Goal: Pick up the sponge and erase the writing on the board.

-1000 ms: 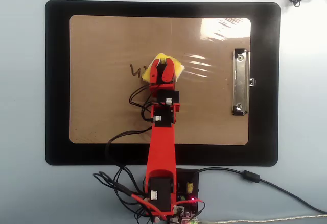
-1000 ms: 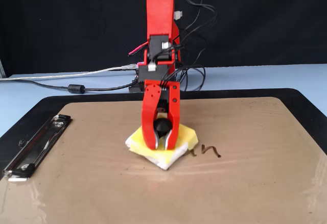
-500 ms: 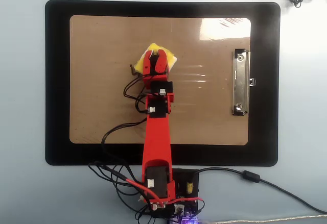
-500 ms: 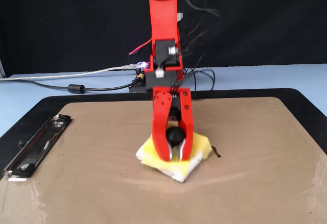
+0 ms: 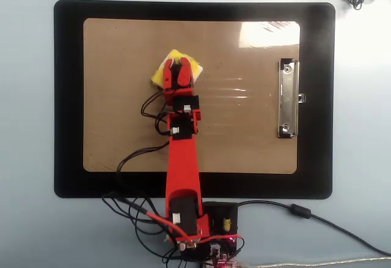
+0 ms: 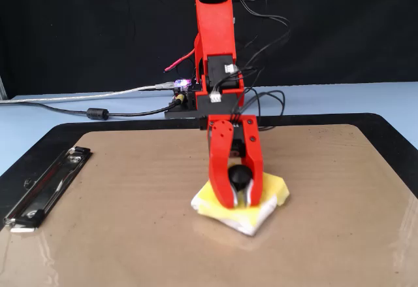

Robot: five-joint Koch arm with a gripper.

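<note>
Gripping the sponge's round black knob [image 6: 239, 175] between its two red jaws, the pincer [image 6: 240, 201] is pressing the small yellow sponge [image 6: 274, 187] flat against the board [image 6: 117, 208]. In the fixed view the jaws are standing on either side of the knob and touching it, so the pincer is clenched on the sponge. The sponge's white edge is showing along its near side.

In the overhead view the sponge [image 5: 160, 72] is lying in the upper middle part of the board [image 5: 244, 134], left of centre, with the pincer [image 5: 175, 76] covering most of it. The red arm [image 5: 182, 158] is reaching up across the board from its base at the bottom edge of the picture, with black wires looping beside it.

No marker strokes are showing on the board around the sponge in either view; whether any writing is lying beneath the sponge cannot be told.

The board is a tan-brown glossy clipboard, and its silver metal clip [image 5: 288, 99] is sitting at the right short edge in the overhead view, at the left in the fixed view [image 6: 46, 185], well apart from the sponge. The clipboard is resting on a larger black mat [image 5: 68, 97] with rounded corners, which is lying on a pale blue worktop [image 5: 27, 127]. A grey cable [image 6: 72, 110] is running across the worktop behind the mat in the fixed view.
</note>
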